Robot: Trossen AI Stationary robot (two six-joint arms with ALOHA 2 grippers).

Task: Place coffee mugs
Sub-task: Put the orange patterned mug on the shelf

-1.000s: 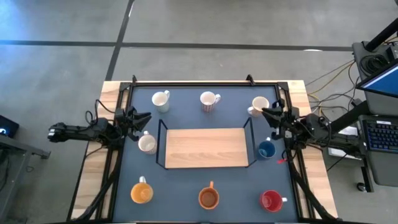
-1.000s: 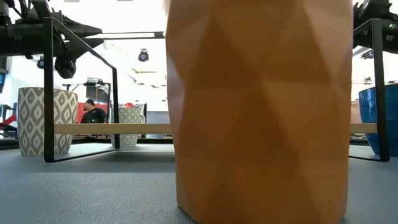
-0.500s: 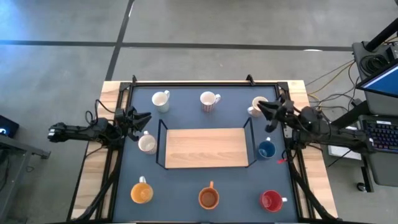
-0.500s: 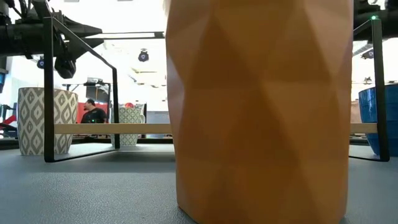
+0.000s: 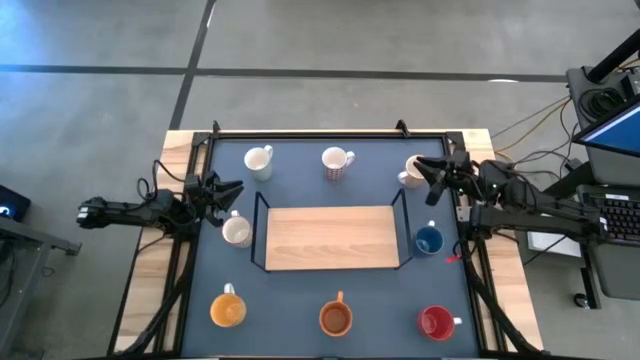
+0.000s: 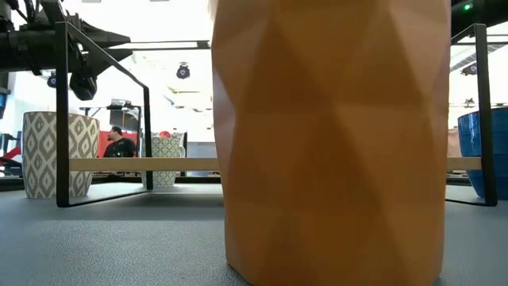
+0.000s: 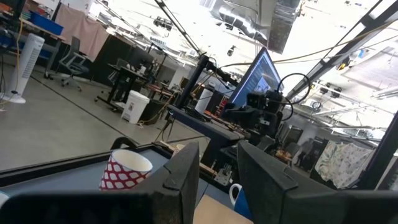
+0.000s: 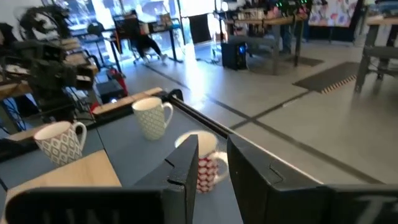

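Observation:
Eight mugs stand on their bases on the dark mat. In the high view a white mug (image 5: pixel 258 160), a red-patterned mug (image 5: pixel 337 161) and a white mug (image 5: pixel 415 170) stand along the far side. A patterned white mug (image 5: pixel 237 231) and a blue mug (image 5: pixel 429 241) flank the board. Two orange mugs (image 5: pixel 228 309) (image 5: pixel 336 318) and a red mug (image 5: pixel 437 322) line the near side. My left gripper (image 5: pixel 233 191) hovers open near the mat's left edge. My right gripper (image 5: pixel 425 172) is open, in the air by the far-right white mug.
A wooden board (image 5: pixel 330 238) inside a black wire frame (image 5: pixel 262 205) lies at the mat's middle. The near orange mug (image 6: pixel 333 135) fills the low view. Desks, cables and a laptop (image 5: pixel 612 130) stand off the table's right side.
My right gripper has moved toward the table's far edge and a little left, closer to the far-right white mug, and the arm still shows in the low view's upper right corner. The mugs have stayed put.

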